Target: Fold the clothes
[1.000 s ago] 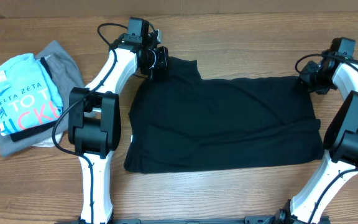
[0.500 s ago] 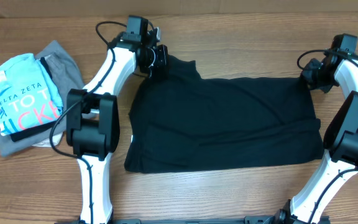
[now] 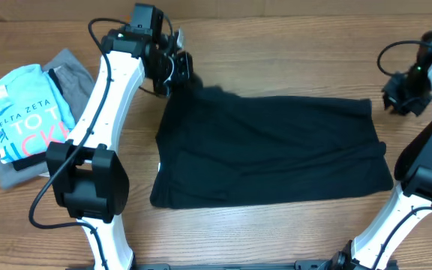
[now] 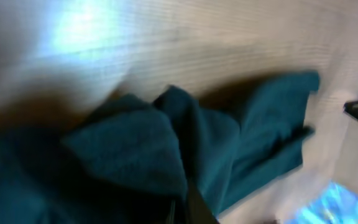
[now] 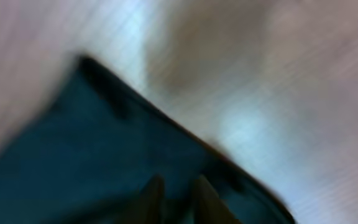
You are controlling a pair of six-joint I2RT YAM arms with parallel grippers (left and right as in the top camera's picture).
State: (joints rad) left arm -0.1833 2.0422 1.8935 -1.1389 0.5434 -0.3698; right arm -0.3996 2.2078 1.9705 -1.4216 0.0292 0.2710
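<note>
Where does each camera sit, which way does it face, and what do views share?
Overhead: above the table, looking straight down on the black T-shirt, a pile of other clothes and both arms with the left gripper and right gripper.
Left wrist: on the left arm, facing down at bunched black fabric on wood; its blurred fingertips show at the bottom edge.
Right wrist: on the right arm, facing down at a shirt corner; blurred fingertips show at the bottom.
Shared: all three see the T-shirt and the table.
</note>
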